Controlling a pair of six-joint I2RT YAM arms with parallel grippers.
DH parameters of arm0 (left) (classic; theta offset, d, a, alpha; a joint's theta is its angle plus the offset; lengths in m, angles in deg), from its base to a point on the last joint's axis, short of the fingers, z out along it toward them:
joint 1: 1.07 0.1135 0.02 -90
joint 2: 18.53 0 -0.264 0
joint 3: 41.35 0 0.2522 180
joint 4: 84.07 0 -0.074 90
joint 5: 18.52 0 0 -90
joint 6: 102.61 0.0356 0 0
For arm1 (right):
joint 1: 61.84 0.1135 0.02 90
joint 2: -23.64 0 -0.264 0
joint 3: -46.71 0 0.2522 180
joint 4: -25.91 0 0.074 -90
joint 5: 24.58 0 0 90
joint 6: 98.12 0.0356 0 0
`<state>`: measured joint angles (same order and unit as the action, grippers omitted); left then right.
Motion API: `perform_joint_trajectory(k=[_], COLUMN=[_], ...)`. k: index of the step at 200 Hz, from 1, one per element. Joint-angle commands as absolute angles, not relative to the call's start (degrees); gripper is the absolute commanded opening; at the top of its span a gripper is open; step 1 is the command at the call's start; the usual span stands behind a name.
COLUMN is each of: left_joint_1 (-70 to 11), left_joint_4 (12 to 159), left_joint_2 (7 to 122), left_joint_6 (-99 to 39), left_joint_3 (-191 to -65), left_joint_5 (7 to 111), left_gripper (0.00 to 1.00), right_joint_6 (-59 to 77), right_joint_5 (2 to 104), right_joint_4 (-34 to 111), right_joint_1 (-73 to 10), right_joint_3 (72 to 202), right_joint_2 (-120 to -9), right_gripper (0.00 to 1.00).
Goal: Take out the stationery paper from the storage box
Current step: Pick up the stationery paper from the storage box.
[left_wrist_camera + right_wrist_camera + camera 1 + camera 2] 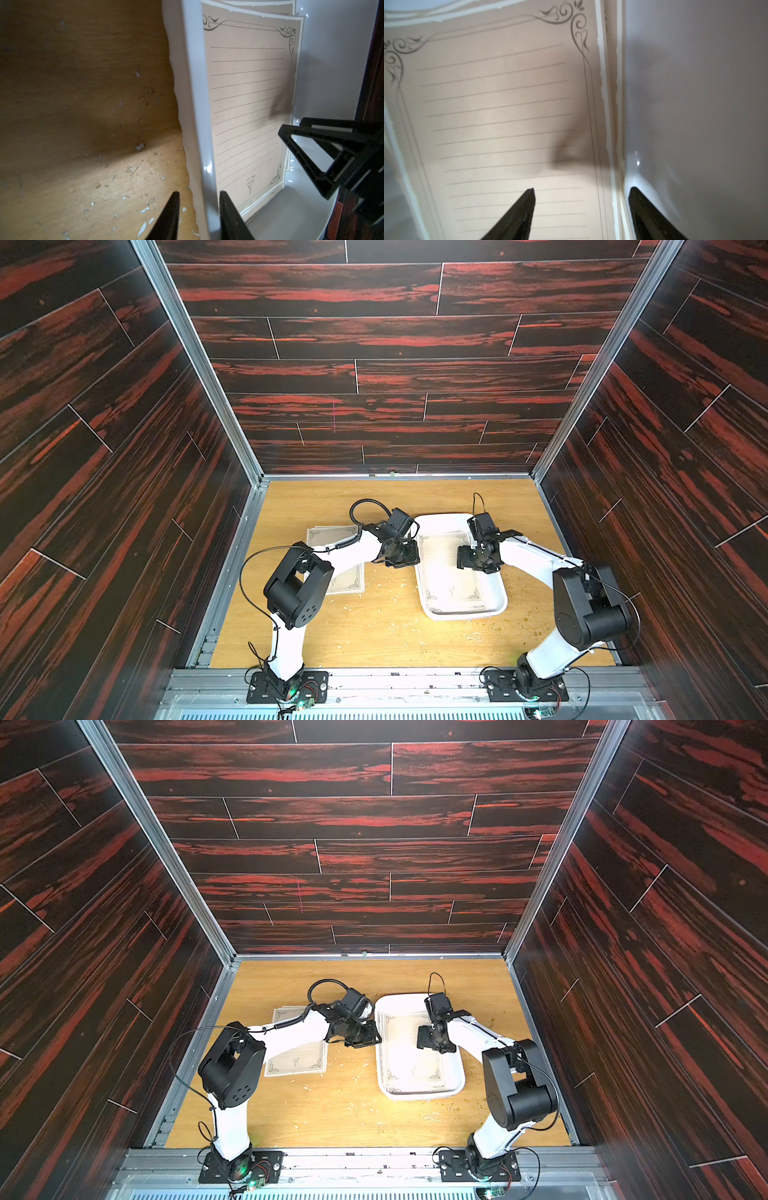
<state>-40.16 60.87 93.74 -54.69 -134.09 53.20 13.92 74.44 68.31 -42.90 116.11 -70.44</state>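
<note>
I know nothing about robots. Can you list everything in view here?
Table: one, tan wood, underneath.
Walls: three, dark with red streaks, around the table.
Box: one, white, on the table's right side.
Paper in the box: several cream sheets, count hidden.
Paper on the table: small cream pile, left of the box, partly under an arm.
Flecks: many, pale, over the table.
Arms: two, white and black; left arm, right arm, at the near edge.
Left gripper: one, black, astride the box's rim.
Right gripper: one, black, open above the paper in the box.
</note>
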Motion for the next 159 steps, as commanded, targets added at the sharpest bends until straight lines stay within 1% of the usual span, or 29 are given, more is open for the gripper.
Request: perform_joint_trajectory(k=[1,118,159], left_joint_1=[-40.4,-40.4,-40.4], left_joint_4=[59.9,59.9,60.2], left_joint_2=[94.1,94.8,95.0], left_joint_6=[-55.1,-55.6,-56.0], left_joint_3=[-135.5,-135.9,-135.8], left_joint_5=[52.9,52.4,52.3], left_gripper=[0.35,0.35,0.35], right_joint_6=[15.3,15.6,15.4], right_joint_5=[73.6,71.7,71.0], right_joint_4=[69.8,68.4,68.0], right_joint_1=[-42.3,-42.2,-42.2], right_joint_3=[114.9,112.9,112.7], right_joint_2=[-69.2,-70.4,-69.0], right_gripper=[0.74,0.74,0.71])
